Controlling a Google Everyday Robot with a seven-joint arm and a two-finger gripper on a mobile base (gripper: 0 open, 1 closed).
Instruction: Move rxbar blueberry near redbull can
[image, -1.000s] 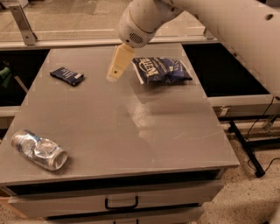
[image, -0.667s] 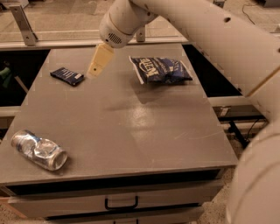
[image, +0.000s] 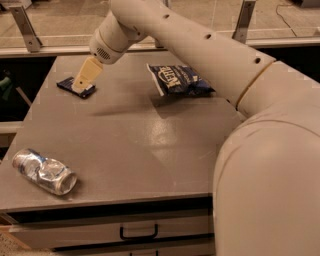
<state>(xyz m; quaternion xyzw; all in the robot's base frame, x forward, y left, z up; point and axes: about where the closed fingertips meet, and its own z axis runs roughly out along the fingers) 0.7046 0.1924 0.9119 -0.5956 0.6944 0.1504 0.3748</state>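
The rxbar blueberry (image: 67, 85), a small flat dark navy wrapper, lies at the table's far left. My gripper (image: 82, 80) hangs from the white arm right over the bar's right half, its cream fingertips (image: 86, 75) well above the wrapper. The redbull can (image: 44, 171), crushed shiny silver with bluish patches, lies on its side at the table's near left corner, well apart from the bar.
A blue-and-white chip bag (image: 179, 80) lies at the far right of the grey table (image: 140, 145). My white arm fills the right side of the view. A drawer with a black handle (image: 139, 233) is below the front edge. A railing runs behind the table.
My gripper has swung left across the table's far side, from next to the chip bag to over the rxbar. The bar, can and bag have not moved.
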